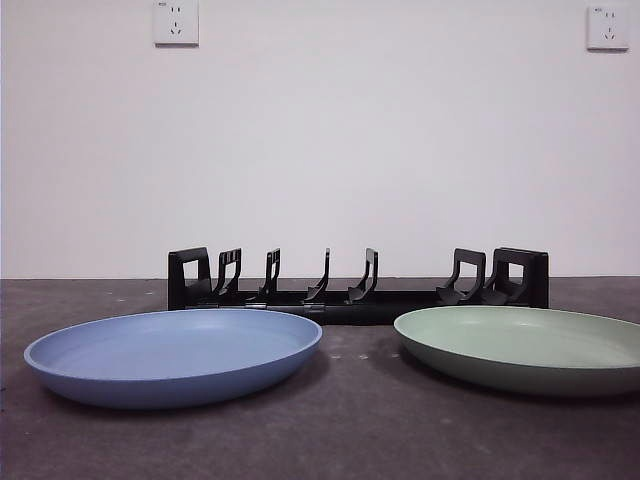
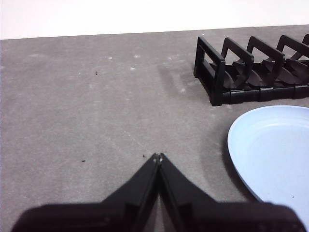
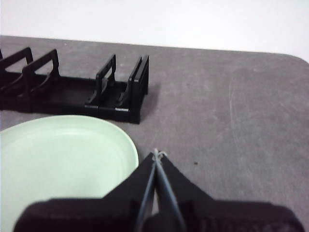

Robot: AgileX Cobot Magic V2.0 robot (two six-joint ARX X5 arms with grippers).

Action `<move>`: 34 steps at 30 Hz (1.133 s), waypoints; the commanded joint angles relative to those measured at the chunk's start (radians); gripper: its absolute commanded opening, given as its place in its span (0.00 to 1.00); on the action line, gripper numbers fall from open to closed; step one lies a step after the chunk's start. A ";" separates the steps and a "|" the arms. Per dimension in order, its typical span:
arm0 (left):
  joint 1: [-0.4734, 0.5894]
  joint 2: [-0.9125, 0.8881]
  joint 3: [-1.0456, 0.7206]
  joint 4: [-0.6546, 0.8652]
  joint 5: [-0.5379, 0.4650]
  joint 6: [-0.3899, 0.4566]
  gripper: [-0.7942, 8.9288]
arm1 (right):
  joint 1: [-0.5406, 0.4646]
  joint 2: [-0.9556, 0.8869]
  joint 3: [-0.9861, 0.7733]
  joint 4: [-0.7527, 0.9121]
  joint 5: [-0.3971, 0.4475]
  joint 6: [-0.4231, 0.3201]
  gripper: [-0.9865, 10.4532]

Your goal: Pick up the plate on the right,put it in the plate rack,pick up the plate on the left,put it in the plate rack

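Observation:
A blue plate (image 1: 175, 355) lies flat on the table at the left, and a pale green plate (image 1: 520, 345) lies flat at the right. Behind them stands the black plate rack (image 1: 355, 285), with nothing between its prongs. In the left wrist view my left gripper (image 2: 158, 156) is shut on nothing above bare table, beside the blue plate (image 2: 275, 154) and the rack's end (image 2: 251, 70). My right gripper (image 3: 156, 153) is shut too, just off the green plate's (image 3: 58, 159) rim, near the rack's other end (image 3: 91, 92). Neither arm shows in the front view.
The table (image 1: 350, 430) is dark grey and speckled, with a white wall behind it carrying two sockets (image 1: 176, 22). The table's rounded far corner (image 3: 294, 58) shows in the right wrist view.

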 commanded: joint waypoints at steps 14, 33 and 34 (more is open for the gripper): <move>0.003 0.028 0.129 0.020 0.086 -0.180 0.08 | 0.000 0.052 0.151 0.054 0.003 0.348 0.08; 0.003 0.362 0.694 -0.356 0.322 -0.115 0.08 | 0.000 0.474 0.864 -0.575 -0.093 0.087 0.08; 0.003 0.372 0.719 -0.376 0.330 -0.106 0.08 | 0.000 0.489 0.890 -0.598 -0.093 0.079 0.08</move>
